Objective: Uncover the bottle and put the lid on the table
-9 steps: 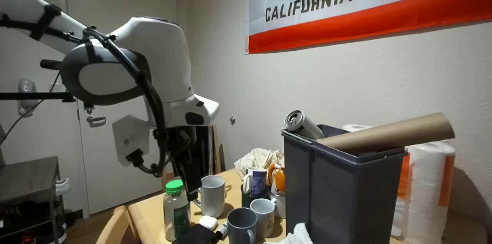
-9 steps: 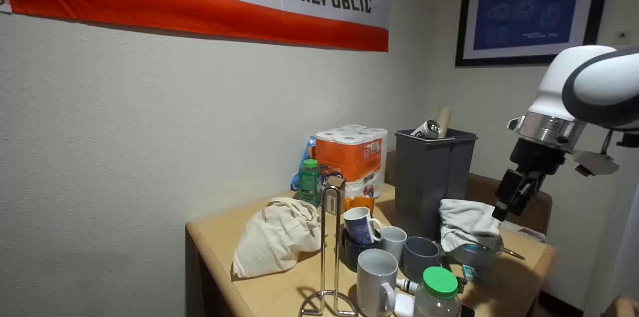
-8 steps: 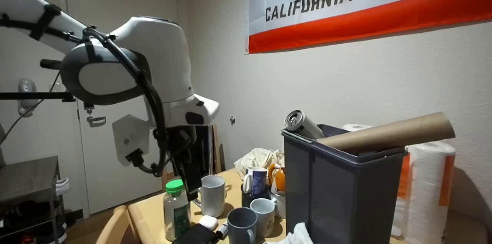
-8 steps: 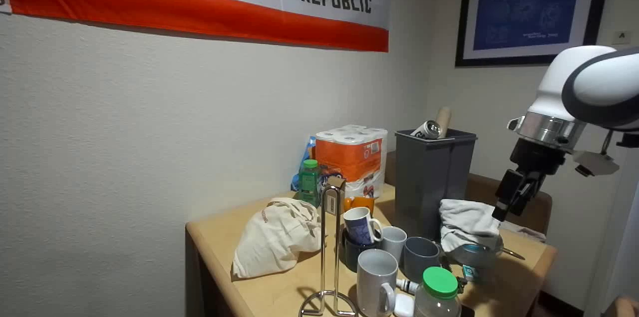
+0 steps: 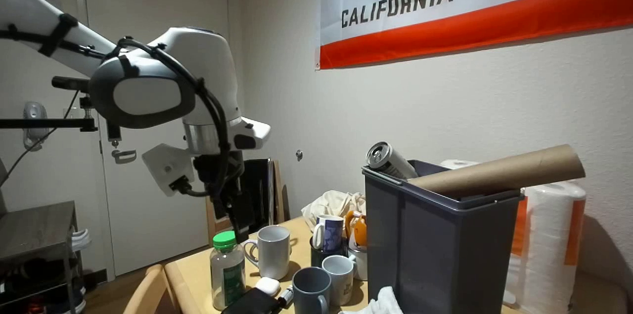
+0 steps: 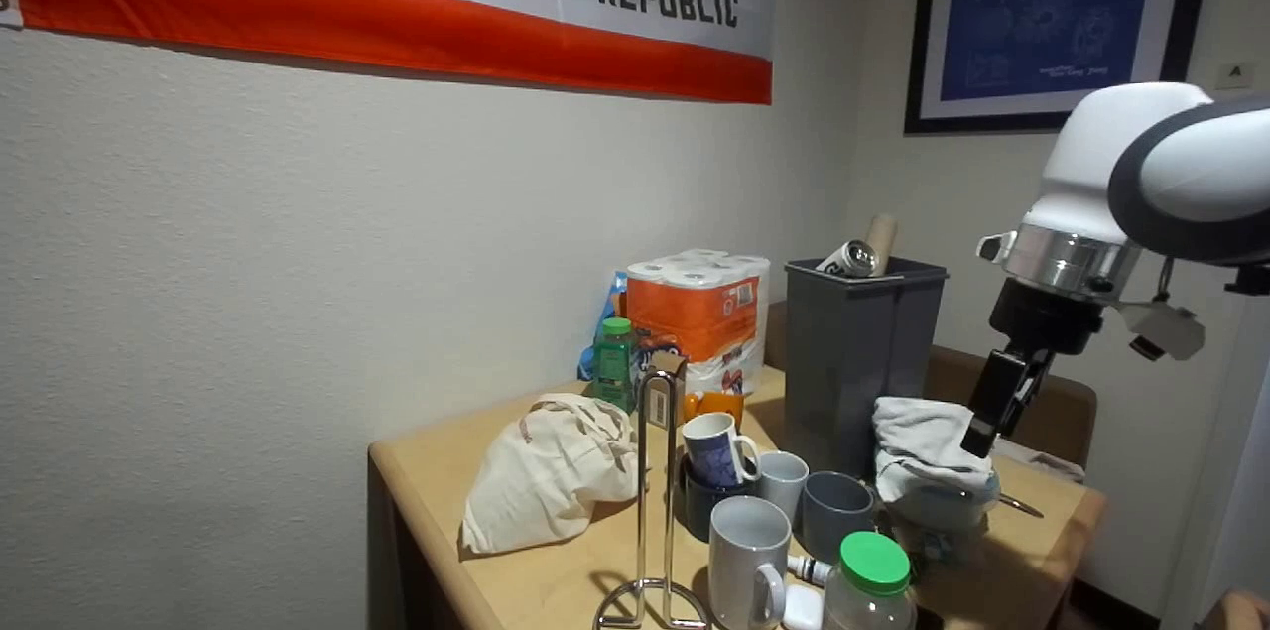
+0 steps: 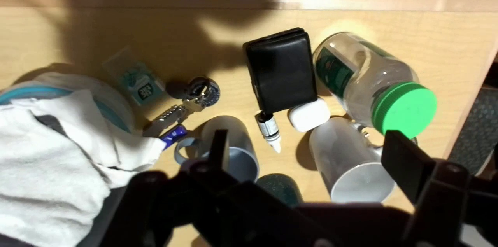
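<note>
Light tan wood is forming the cluttered table (image 7: 455, 48) beneath a black 2-finger gripper (image 7: 309, 144). Its fingers (image 7: 406, 163) are standing wide apart and holding nothing. A small, dark, white-labelled dropper bottle (image 7: 268, 127) is lying on its side, touching or just beside a flat black case (image 7: 283, 72), its white tapered cap (image 7: 275, 145) apparently on.

Most likely serving as the task's bottle, a wide clear plastic jar (image 7: 373, 79) is standing nearby under a ribbed green lid (image 7: 410, 109) that is inviting a twist. Coming straight down is risking a collision: in the wrist view 1 finger is overlapping a blue-grey ceramic mug (image 7: 238, 136), while the other is crowding a tall pale grey mug (image 7: 340, 153). A smooth white rounded case (image 7: 310, 115) is lying near enough to be shoved along. Twisting the lid is probably going to spin or tip the jar, since nothing visible is bracing both its sides. Pulling too hard is threatening to fling the lid into the clutter, and releasing it hastily on the table is giving that round shape a chance to roll.
</note>
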Controlling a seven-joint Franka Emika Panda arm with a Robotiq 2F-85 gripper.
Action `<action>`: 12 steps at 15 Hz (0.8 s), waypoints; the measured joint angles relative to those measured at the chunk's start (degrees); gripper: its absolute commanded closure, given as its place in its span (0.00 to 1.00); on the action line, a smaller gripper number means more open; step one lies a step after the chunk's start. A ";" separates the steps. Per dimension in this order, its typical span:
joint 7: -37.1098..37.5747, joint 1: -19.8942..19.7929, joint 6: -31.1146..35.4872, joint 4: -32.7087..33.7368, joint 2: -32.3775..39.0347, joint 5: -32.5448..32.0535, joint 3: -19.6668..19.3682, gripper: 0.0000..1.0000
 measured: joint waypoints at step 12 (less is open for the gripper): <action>10.53 6.78 -1.64 6.14 11.33 -11.61 17.47 0.00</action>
